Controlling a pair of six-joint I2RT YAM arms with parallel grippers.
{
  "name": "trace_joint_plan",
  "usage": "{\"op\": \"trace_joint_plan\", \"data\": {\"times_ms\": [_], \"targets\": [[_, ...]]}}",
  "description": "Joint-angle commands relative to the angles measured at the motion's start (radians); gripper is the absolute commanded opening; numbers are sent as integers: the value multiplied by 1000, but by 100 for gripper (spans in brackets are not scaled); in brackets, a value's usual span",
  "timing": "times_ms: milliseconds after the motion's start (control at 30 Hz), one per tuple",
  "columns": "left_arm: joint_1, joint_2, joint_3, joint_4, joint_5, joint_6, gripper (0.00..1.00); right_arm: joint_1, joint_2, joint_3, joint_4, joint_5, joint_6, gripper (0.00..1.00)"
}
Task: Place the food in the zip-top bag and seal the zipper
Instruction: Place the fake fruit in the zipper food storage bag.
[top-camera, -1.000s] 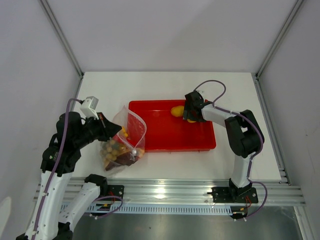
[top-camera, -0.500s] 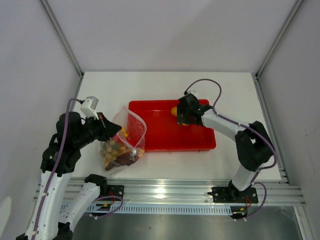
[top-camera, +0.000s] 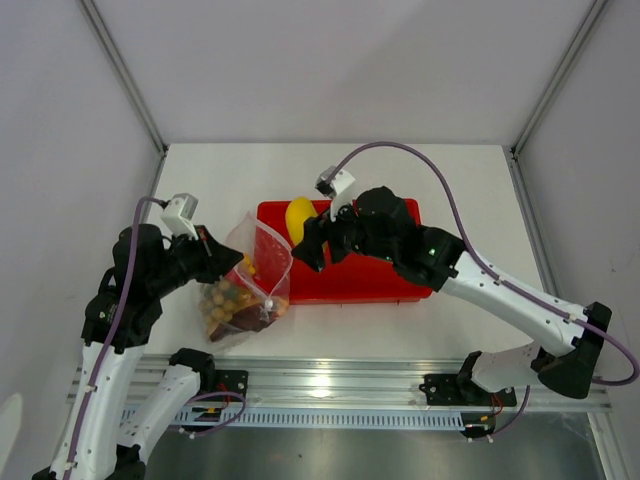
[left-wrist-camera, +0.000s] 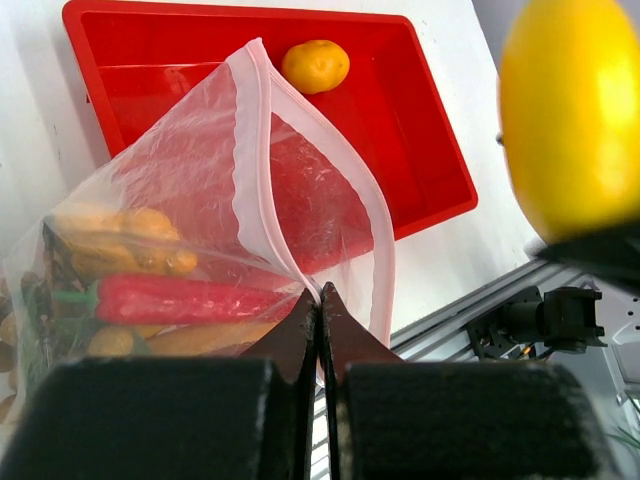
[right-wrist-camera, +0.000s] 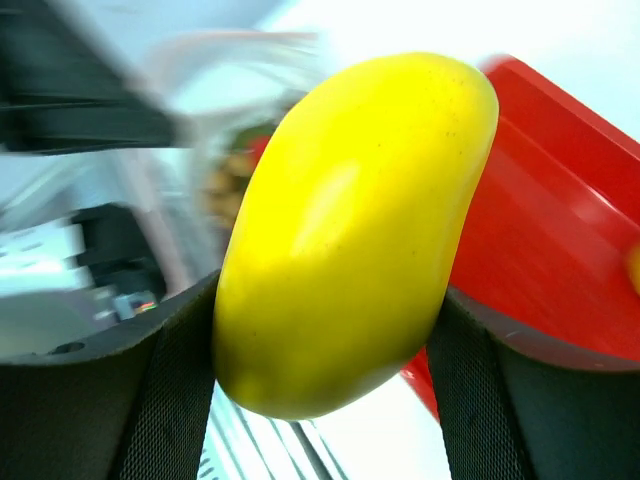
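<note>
Gripping 1 yellow fruit (right-wrist-camera: 350, 220) firmly, my right gripper (right-wrist-camera: 330, 340) hovers, seemingly over the red tray (top-camera: 400, 285); my left gripper (left-wrist-camera: 320, 310) pinches the bag (left-wrist-camera: 180, 200) at its zipper (left-wrist-camera: 250, 150).

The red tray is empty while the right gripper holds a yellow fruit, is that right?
No. The red tray is not empty: the left wrist view shows an orange-yellow fruit in it. The right gripper does hold a yellow fruit.
</note>
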Motion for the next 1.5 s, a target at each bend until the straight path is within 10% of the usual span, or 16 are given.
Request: {"op": "trace_joint_plan", "data": {"times_ms": [0,900,1467], "targets": [[-3,-11,-7,33,30,20,1,37,24,74,25,-189,-55,0],[-3,-23,24,26,80,10,1,130,429,402,-146,-180,42,10],[-3,-34,8,27,80,13,1,132,479,511,-179,-77,63,68]]}}
